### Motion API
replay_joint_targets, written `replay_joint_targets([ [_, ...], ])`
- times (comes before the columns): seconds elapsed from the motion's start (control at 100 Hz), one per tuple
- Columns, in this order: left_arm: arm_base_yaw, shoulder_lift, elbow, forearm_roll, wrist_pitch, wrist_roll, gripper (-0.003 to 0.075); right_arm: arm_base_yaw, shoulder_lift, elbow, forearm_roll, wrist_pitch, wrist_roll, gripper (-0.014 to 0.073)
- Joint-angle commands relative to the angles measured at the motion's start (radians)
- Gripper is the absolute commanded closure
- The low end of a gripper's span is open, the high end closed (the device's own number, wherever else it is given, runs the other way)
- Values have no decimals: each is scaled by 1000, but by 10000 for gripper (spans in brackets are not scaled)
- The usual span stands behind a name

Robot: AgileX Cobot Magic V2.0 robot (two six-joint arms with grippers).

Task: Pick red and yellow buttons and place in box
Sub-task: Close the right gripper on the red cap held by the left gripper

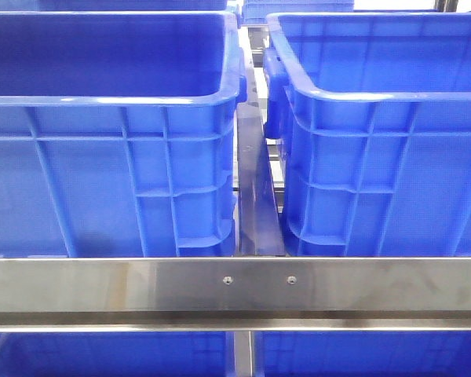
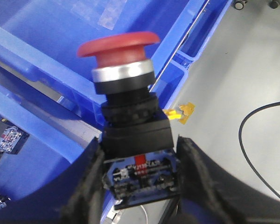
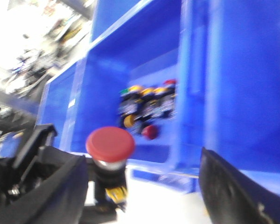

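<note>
My left gripper (image 2: 139, 151) is shut on the black and blue base of a red button (image 2: 117, 44) with a wide glossy red cap and a silver collar. It holds it up over blue crate walls. My right gripper (image 3: 140, 163) is open, its fingers wide apart. A red-capped button (image 3: 110, 142) shows close to one finger (image 3: 42, 182), not gripped; the view is blurred. Several yellow- and red-topped buttons (image 3: 147, 109) lie inside a blue crate (image 3: 107, 70). The box (image 1: 377, 98), lighter blue with lined inner walls, stands at the right in the front view. Neither gripper shows there.
A second blue crate (image 1: 102, 102) with darker smooth inner walls stands at the left, with a narrow gap between the two. A steel rail (image 1: 235, 287) crosses in front of them. The left wrist view shows grey floor, a black cable (image 2: 252, 140) and yellow tape (image 2: 183, 112).
</note>
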Motion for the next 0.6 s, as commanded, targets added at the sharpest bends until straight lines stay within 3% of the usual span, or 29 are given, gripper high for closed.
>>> replay_joint_targets([
  [0.0, -7, -35, -29, -13, -55, 2, 739, 2, 56, -34, 184, 42, -115, 66],
  [0.21, -7, -35, -29, -13, -55, 2, 739, 11, 158, -35, 315, 124, -211, 66],
  [0.59, -7, -35, -29, -13, -55, 2, 739, 155, 215, -36, 390, 68, -281, 66],
])
